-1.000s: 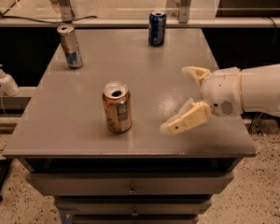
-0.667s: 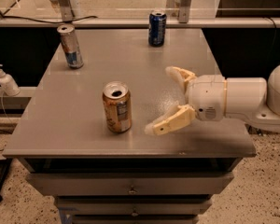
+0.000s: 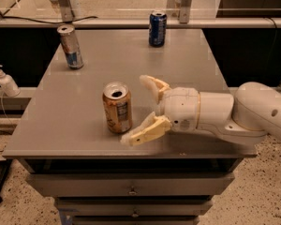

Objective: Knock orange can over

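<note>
Gripper (image 3: 136, 110): is hovering low over the front right part of the table, pointing toward the left of the view, at the end of a white arm (image 3: 225, 114) that is coming in from the right edge.
Fingers: are standing wide apart, gripping nothing; the far finger (image 3: 154, 85) is lying behind and to the right of the orange can, and the near finger (image 3: 147, 130) is angling toward the can's base.
Orange can (image 3: 117, 108): is standing upright on the front half of the table, left of centre, with its opened silver top facing up and its label panel facing the camera.
Can-to-gripper relation: the can is sitting just left of the gap between the fingers; the near fingertip is appearing close against the can's lower edge, and contact cannot be confirmed.
Table (image 3: 187, 60): grey flat top, carrying all three cans.
Dark blue can (image 3: 157, 28): is standing upright at the far edge, well apart from the gripper.
Slim silver-and-blue can (image 3: 71, 47): is standing upright at the far left corner.
Pump bottle (image 3: 7, 82): is standing off the table, at the left edge of the view.
Drawers (image 3: 131, 190): are sitting shut beneath the table top.
</note>
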Action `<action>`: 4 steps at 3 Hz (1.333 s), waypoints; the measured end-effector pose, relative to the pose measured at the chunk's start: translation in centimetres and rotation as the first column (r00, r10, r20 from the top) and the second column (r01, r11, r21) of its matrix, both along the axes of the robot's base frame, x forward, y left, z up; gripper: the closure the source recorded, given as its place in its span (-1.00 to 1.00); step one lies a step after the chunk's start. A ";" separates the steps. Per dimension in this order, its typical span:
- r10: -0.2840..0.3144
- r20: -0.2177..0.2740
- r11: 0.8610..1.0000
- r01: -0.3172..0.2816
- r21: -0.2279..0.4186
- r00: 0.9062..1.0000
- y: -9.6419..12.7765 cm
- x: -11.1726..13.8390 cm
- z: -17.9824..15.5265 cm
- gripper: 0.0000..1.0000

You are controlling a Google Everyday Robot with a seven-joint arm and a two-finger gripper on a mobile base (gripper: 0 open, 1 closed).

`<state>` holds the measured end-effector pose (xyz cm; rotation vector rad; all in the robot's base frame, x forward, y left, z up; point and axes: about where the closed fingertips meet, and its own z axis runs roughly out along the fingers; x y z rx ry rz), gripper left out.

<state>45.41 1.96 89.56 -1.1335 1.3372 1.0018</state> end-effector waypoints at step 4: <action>-0.018 -0.047 0.998 0.015 -0.054 0.999 3.5 2.1 -2.6 -0.21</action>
